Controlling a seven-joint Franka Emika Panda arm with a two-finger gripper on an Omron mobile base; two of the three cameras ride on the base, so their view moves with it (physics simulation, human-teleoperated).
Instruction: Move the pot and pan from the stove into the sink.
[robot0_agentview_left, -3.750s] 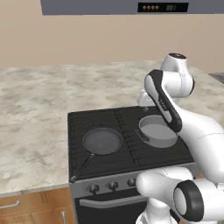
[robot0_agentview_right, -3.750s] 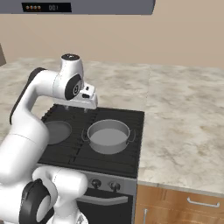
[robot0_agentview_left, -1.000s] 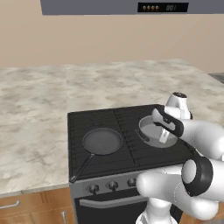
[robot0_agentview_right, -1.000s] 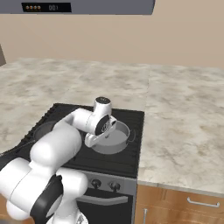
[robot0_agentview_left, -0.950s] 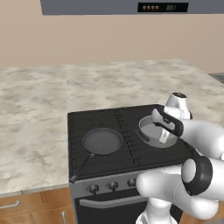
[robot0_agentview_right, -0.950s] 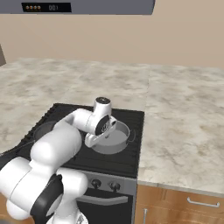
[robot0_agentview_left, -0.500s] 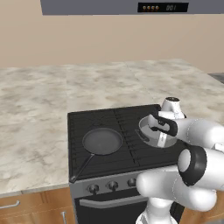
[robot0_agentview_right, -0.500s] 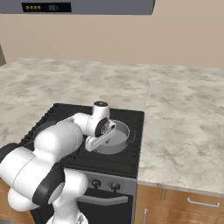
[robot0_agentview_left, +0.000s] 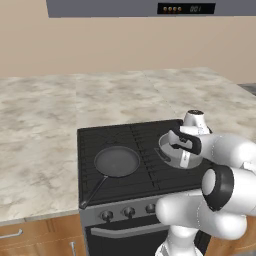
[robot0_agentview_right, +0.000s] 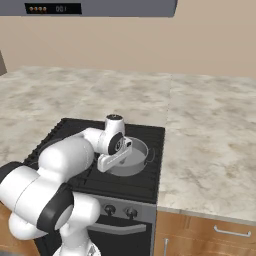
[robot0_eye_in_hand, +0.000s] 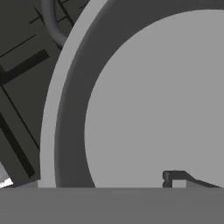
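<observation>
End effector (robot0_eye_in_hand: 96, 181) apparently astride pot (robot0_eye_in_hand: 153, 100) rim, tips half-hidden.

Near part of the pot (robot0_agentview_left: 170, 150) behind the arm; gripper (robot0_eye_in_hand: 105, 186) fingertips mostly cut off.

Left base view sat behind and left of the arm, looking forward and down at the stove (robot0_agentview_left: 130, 160), countertop (robot0_agentview_left: 40, 125) and back wall. Right base view did the same from behind and right, stove (robot0_agentview_right: 100, 175) lower left, more countertop (robot0_agentview_right: 210, 140) to its right. Both shared the cooktop, the pot (robot0_agentview_left: 172, 150) (robot0_agentview_right: 132, 160) and the range hood (robot0_agentview_left: 130, 7) (robot0_agentview_right: 100, 7). The pan (robot0_agentview_left: 116, 161) showed from the left. Hand view looked straight down, very close, onto the pot (robot0_eye_in_hand: 144, 100) floor and rim, grates (robot0_eye_in_hand: 22, 87) alongside.
</observation>
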